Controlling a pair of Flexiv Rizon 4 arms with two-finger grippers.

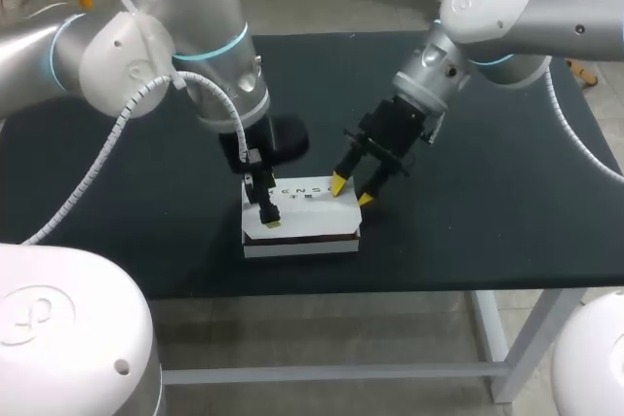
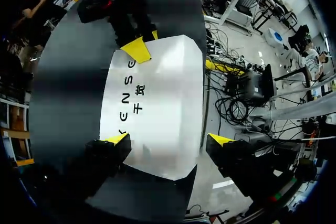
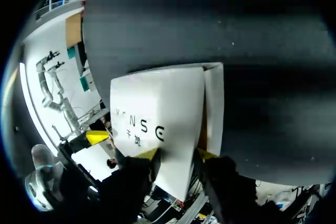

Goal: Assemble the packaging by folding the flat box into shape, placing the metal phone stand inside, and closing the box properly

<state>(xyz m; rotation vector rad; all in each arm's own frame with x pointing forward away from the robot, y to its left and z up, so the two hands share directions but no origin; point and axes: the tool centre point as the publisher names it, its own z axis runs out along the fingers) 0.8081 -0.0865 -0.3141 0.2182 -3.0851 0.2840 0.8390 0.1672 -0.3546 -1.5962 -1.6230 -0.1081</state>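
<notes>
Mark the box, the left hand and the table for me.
box (image 1: 317, 216): head view, on its white lid.
left hand (image 2: 169, 139): left wrist view, midway between its yellow fingertips.
table (image 1: 507, 221): head view, bare dark top right of the box.

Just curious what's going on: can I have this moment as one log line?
box: shaped, on table | left gripper: open, above box top | right gripper: at box's right end

The black-topped rectangular table on pale metal legs is carrying one item. A white rectangular cardboard box with dark lettering on its top is lying flat near the table's front edge, about midway along it.
</notes>
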